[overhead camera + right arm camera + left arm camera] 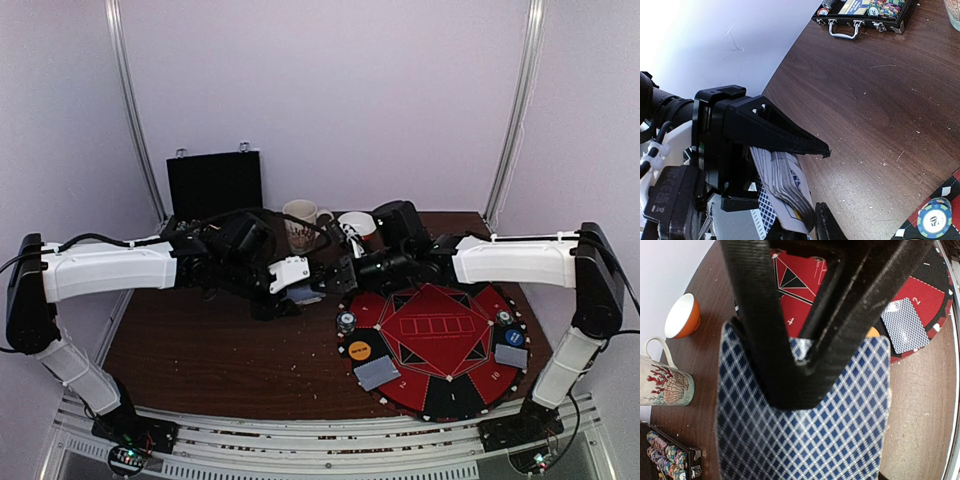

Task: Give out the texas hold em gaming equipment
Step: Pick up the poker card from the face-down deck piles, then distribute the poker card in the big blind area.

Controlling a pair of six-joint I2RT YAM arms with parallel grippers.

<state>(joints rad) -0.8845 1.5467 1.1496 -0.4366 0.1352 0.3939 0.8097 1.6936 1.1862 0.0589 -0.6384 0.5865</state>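
While left jaws clench the deck (805, 440), the right jaws' state is unclear; a chip (934, 218) reads 50.

I see a round red-and-black mat (440, 300) on a brown wooden table (200, 350), with a black hinged case (213, 185) and a coral-patterned white mug (300, 222) behind.

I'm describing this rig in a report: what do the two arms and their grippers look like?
The left arm and right arm each have white shells on the long links, with black joints and bases. A thin black cable loops along the left arm. The left gripper has matte black, wedge-shaped fingers tapering to narrow tips.
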